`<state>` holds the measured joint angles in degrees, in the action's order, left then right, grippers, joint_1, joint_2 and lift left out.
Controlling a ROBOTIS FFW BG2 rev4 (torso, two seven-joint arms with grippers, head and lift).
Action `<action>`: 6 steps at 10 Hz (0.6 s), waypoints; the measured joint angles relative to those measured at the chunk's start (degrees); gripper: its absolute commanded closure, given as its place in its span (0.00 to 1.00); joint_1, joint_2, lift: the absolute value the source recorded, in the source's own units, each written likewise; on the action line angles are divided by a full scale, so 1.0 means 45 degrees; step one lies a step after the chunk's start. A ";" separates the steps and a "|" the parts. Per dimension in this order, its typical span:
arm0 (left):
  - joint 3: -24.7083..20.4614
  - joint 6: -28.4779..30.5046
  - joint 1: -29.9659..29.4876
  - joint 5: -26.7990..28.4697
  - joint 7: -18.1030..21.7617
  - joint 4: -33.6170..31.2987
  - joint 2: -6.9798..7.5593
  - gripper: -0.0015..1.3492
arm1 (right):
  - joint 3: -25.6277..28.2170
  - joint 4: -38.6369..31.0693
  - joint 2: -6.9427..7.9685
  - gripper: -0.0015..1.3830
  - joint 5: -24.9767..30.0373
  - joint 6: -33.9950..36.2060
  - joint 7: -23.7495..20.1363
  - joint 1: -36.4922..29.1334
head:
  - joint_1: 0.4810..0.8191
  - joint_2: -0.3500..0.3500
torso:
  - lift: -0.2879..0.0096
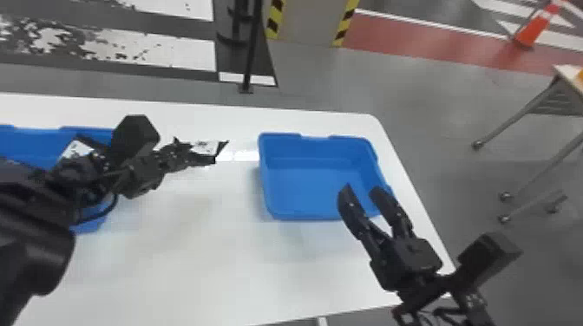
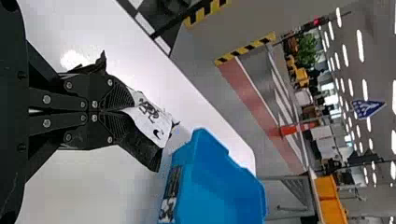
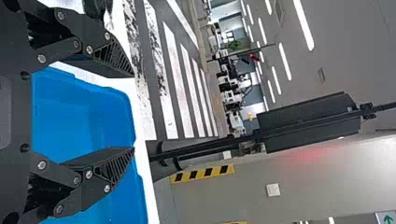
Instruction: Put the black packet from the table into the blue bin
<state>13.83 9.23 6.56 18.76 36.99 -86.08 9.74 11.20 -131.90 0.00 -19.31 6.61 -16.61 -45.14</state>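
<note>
The left gripper (image 1: 191,151) is closed on the black packet (image 1: 208,148), holding it over the counter (image 1: 191,260) between two blue bins. Its arm comes in from the head view's left edge, passes across the left-hand blue bin (image 1: 28,141) and points toward the right-hand blue bin (image 1: 319,137). The packet juts past the fingers, its white label (image 2: 152,121) bearing dark printed marks. The right arm rises from the head view's bottom edge at the right, its gripper (image 1: 362,190) spread wide near the right-hand blue bin's near side. That bin's inner floor is plain blue; a dark-and-white patch (image 2: 169,193) sits on its outer wall. At the left-hand blue bin, a white-and-black thing (image 1: 79,148) lies partly hidden behind the arm; whether it is inside cannot be told.
</note>
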 measured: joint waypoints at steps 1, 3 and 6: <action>-0.1317 0.0087 -0.0855 0.0149 0.0093 -0.1364 0.0158 0.90 | 0.0000 -0.0020 0.0000 0.37 -0.0020 0.0000 0.0000 -0.0003 | 0.63 0.24 | 0.60; -0.3764 0.0409 -0.2554 0.0327 0.0228 -0.3736 0.0232 0.90 | -0.0001 -0.0066 0.0000 0.37 -0.0093 0.0000 0.0001 -0.0053 | 0.63 0.40 | 0.60; -0.6268 0.0800 -0.4599 0.0432 0.0530 -0.5755 -0.0053 0.87 | 0.0001 -0.0152 0.0000 0.37 -0.0144 0.0000 0.0040 -0.0045 | 0.63 0.58 | 0.60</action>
<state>-14.37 12.83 -14.14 20.70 39.37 -111.97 9.50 11.21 -132.58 0.00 -19.95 6.61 -16.43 -45.34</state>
